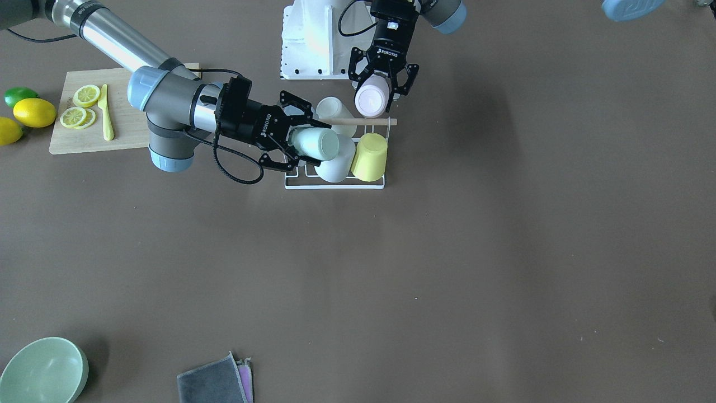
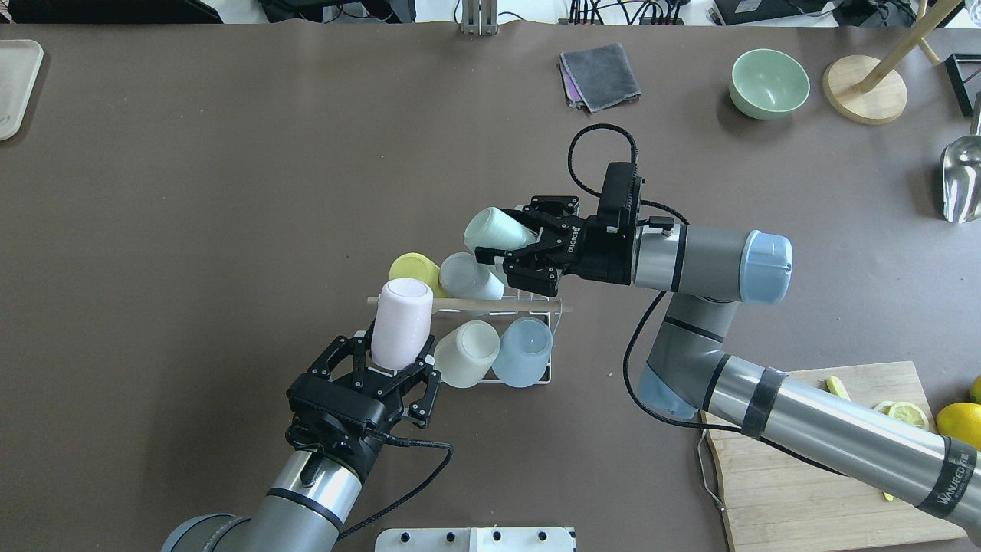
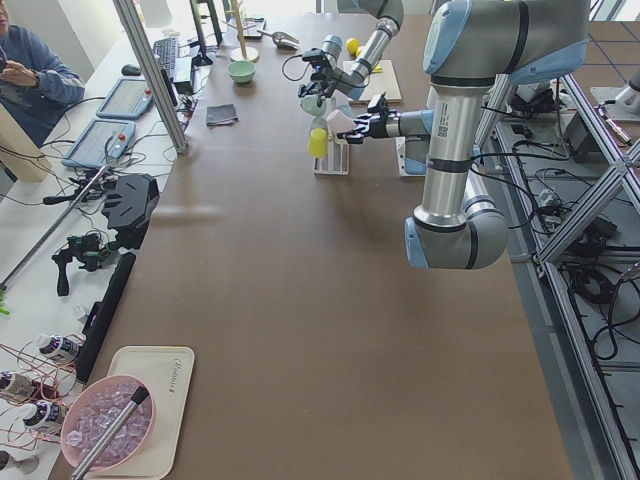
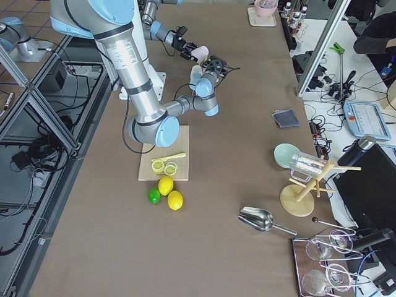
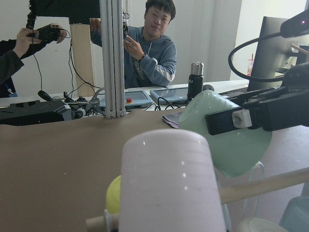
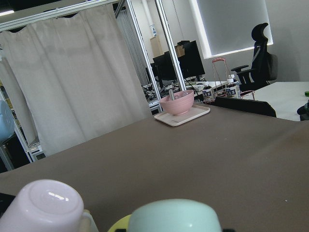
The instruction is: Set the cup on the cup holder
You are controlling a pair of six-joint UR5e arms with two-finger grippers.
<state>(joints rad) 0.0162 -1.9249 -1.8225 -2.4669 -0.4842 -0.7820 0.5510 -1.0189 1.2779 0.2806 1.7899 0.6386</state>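
Observation:
The cup holder (image 2: 546,377) is a white wire rack with a wooden rod (image 2: 506,305) across its top; it also shows in the front view (image 1: 335,185). A yellow cup (image 2: 412,268), a clear cup (image 2: 469,277), a cream cup (image 2: 467,354) and a light blue cup (image 2: 523,351) sit on it. My left gripper (image 2: 391,362) is shut on a pink cup (image 2: 400,330), held tilted over the rack's near left end. My right gripper (image 2: 512,234) is shut on a mint green cup (image 2: 494,228), held sideways above the far row.
A wooden cutting board (image 1: 128,131) with lemon slices and a yellow knife lies by my right arm, with lemons (image 1: 34,112) beyond it. A green bowl (image 1: 42,370) and a grey cloth (image 1: 212,382) lie at the far edge. The robot's white base (image 1: 307,45) stands on the near side of the rack.

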